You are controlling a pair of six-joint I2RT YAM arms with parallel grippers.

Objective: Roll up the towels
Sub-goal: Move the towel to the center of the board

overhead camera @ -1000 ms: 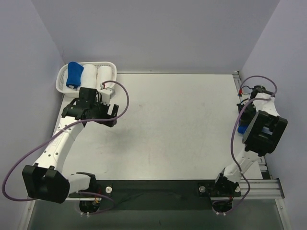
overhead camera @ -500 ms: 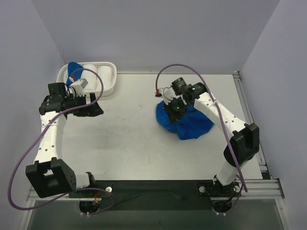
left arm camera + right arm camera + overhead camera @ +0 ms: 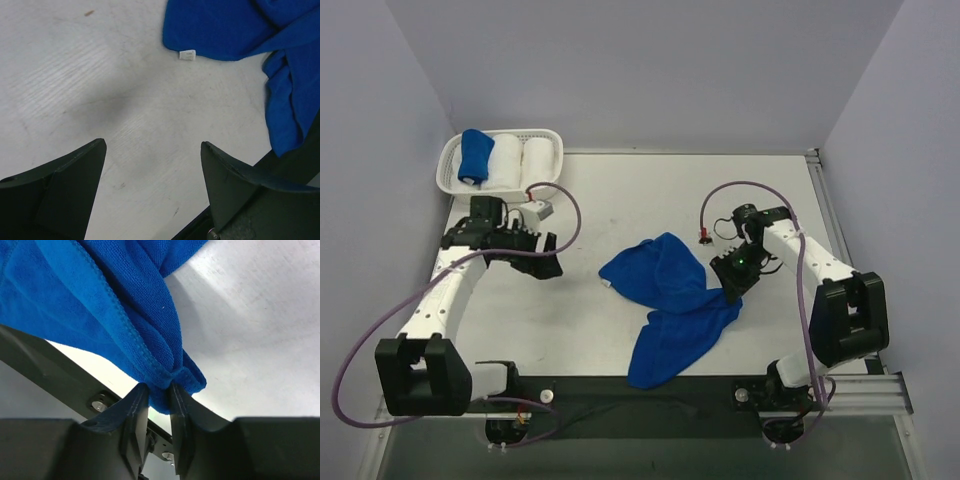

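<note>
A bright blue towel (image 3: 665,290) lies crumpled and spread on the white table, one lobe reaching down to the front edge. My right gripper (image 3: 728,285) is at its right edge, and in the right wrist view that gripper (image 3: 159,392) is shut on a bunched fold of the towel (image 3: 100,300), lifted off the table. My left gripper (image 3: 548,257) hovers left of the cloth. It stands open (image 3: 152,150) over bare table, with the towel (image 3: 225,30) and its white tag (image 3: 187,54) beyond the fingertips. A second blue towel (image 3: 474,155), rolled, sits in the basket.
A white basket (image 3: 500,134) at the back left corner holds two white rolls (image 3: 520,160) beside the blue roll. A metal rail (image 3: 820,190) runs along the table's right edge and a dark strip (image 3: 620,392) along the front. Purple walls close in behind.
The towel was a compact mound at centre right; it now lies spread out toward the front edge. My right gripper shifted to its right edge. The left arm barely moved.
</note>
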